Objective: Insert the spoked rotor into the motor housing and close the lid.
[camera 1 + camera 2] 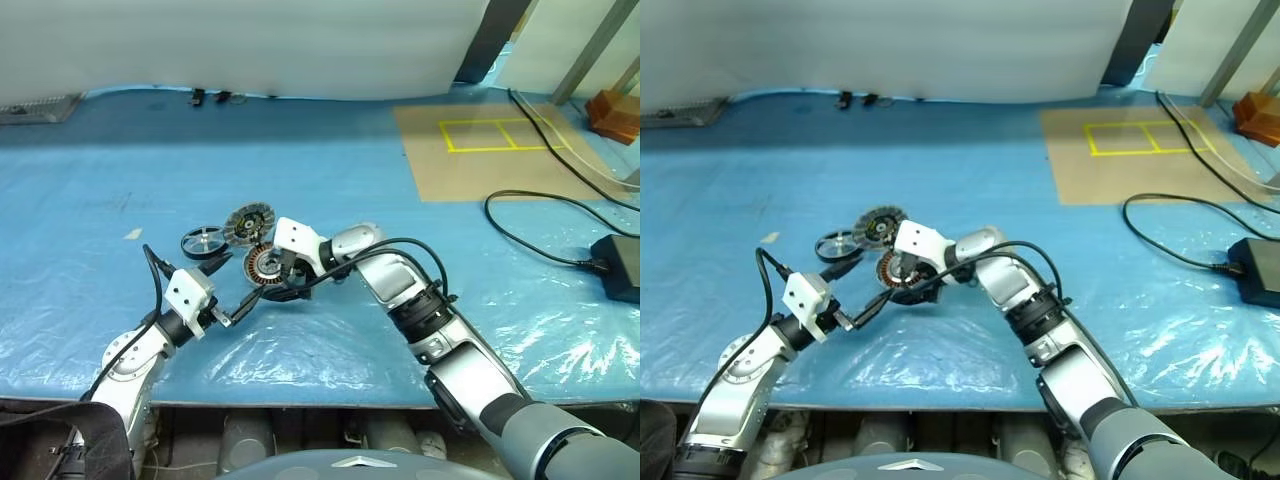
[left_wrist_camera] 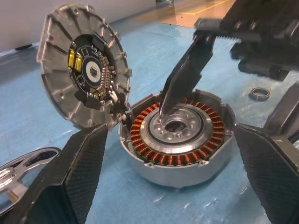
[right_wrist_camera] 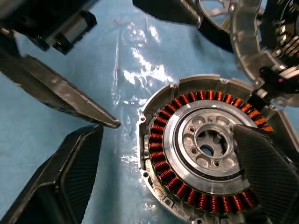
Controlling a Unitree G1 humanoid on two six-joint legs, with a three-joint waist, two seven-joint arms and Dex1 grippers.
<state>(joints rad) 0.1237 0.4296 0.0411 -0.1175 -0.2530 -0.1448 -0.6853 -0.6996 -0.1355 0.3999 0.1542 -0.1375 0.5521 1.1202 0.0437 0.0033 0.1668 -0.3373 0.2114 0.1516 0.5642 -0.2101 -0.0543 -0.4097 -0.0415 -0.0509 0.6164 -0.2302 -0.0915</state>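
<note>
The motor housing [image 2: 177,140], a squat silvery can ringed with ribbed copper windings, sits mouth-up between the wide-spread left hand's [image 2: 173,182] textured black fingers. The right hand [image 3: 168,186], also wide, has one fingertip over its hub. The ribbed grey lid [image 2: 84,79] stands tilted, touching the housing's rim; the spoked rotor [image 1: 203,243] lies flat beyond on the glossy blue worktop [image 1: 100,200].

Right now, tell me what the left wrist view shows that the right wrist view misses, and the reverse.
Left wrist alone: the lid's whole inner face, tilted up against the motor housing, with its dark centre board, and a small metal ring lying on the blue sheet behind. Right wrist alone: the housing seen from straight above, its hub holes plain, with the left end effector's pointed fingertip beside it. Both share the housing's copper windings, with no spoked rotor seated inside, and one right finger over its centre.
</note>
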